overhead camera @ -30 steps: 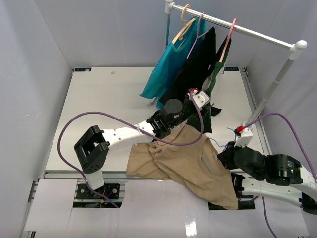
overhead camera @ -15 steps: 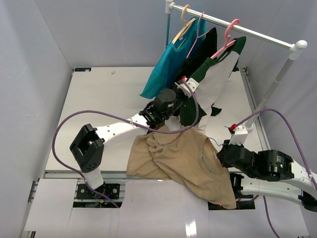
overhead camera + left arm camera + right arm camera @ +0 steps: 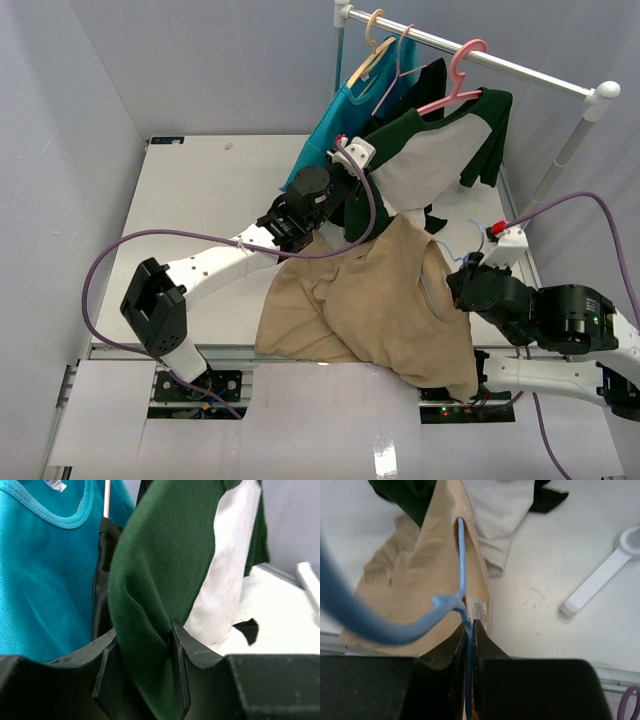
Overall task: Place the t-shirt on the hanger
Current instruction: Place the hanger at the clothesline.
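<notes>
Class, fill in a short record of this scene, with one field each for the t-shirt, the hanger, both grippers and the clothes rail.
t-shirt: tan, crumpled on the table, raised at the right side
hanger: light blue wire, lying against the t-shirt beside its label
right gripper: shut on the hanger
left gripper: closed on a fold of the green shirt
rail: carries the teal shirt, and the green shirt on a pink hanger

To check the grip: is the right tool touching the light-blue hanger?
Touching. The right wrist view shows the right tool shut on the hanger, its blue wire pinched between the jaws.
</notes>
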